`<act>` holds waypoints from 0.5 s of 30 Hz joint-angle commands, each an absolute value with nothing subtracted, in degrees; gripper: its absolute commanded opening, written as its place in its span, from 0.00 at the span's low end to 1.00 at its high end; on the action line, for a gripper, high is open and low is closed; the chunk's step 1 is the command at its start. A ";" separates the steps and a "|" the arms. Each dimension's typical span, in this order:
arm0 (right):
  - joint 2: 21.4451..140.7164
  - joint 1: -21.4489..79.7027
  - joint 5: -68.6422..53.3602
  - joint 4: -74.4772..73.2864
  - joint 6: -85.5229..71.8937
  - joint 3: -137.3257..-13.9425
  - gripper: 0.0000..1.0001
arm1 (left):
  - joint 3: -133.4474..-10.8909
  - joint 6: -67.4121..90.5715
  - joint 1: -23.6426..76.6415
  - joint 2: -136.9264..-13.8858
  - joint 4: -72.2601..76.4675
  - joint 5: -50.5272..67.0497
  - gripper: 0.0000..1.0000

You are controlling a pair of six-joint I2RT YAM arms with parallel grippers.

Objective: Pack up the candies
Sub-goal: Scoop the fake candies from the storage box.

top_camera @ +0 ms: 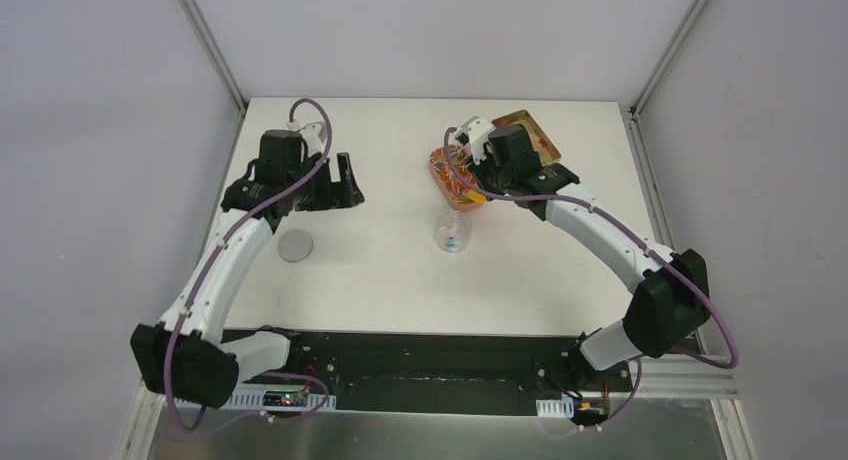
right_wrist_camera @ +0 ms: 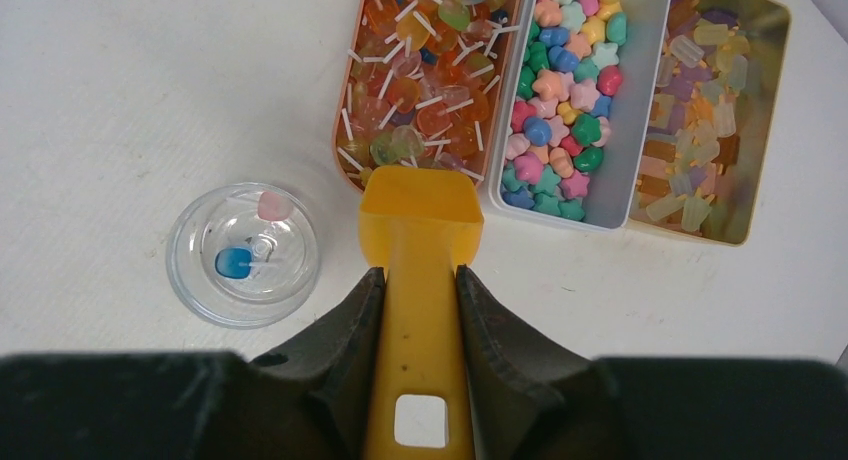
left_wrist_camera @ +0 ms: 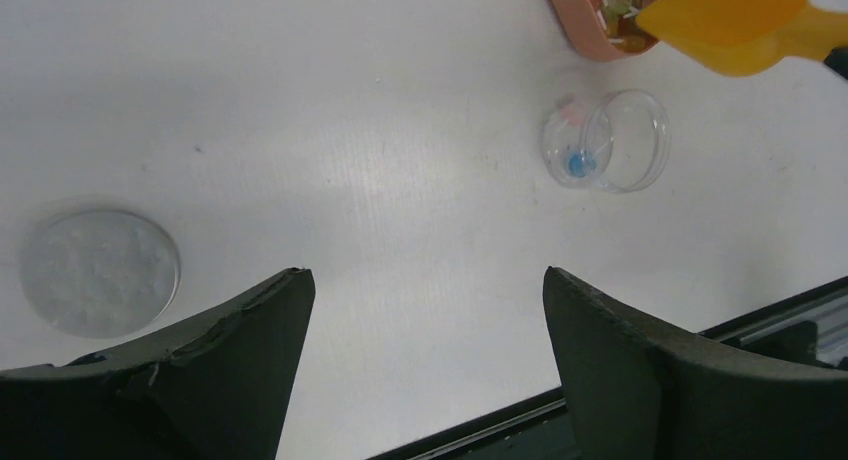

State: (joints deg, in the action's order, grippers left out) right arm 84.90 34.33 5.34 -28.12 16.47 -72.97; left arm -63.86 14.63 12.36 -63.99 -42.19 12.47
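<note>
My right gripper [right_wrist_camera: 420,272] is shut on the handle of the orange scoop [right_wrist_camera: 420,218]. The scoop's bowl looks empty and its front edge is at the near end of the orange tray [right_wrist_camera: 350,100], which holds clear sweets on white sticks. Beside it, a white tray [right_wrist_camera: 640,100] holds the candies [right_wrist_camera: 565,100], small and in mixed pink, blue, green and yellow. A clear cup [right_wrist_camera: 243,252] left of the scoop holds a blue sweet [right_wrist_camera: 233,263] and a pink one [right_wrist_camera: 272,205]. My left gripper [left_wrist_camera: 425,275] is open and empty above bare table, well away from the cup [left_wrist_camera: 606,140].
A tan tray [right_wrist_camera: 765,40] of pale pastel sweets stands right of the white one. A round frosted lid [left_wrist_camera: 100,272] lies flat on the table left of my left gripper, also in the top view [top_camera: 295,246]. The three trays sit at the back right [top_camera: 535,130].
</note>
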 commanded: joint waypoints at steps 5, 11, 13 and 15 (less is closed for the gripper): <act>87.63 33.28 4.96 -22.82 17.95 -74.91 0.00 | -77.78 30.22 10.73 -83.98 -27.61 22.82 0.73; 89.37 32.72 3.44 -21.96 19.58 -75.32 0.00 | -86.69 34.21 10.81 -99.50 -21.78 22.98 0.65; 89.80 32.61 2.76 -21.53 19.69 -75.23 0.00 | -89.54 35.46 10.94 -104.29 -19.05 23.39 0.62; 90.33 32.55 2.18 -21.29 19.77 -75.22 0.00 | -92.86 36.12 11.15 -109.59 -17.27 23.75 0.60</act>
State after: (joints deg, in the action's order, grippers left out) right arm 89.62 32.95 4.01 -24.21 18.59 -73.08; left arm -86.78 32.40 11.14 -102.67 -24.45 21.91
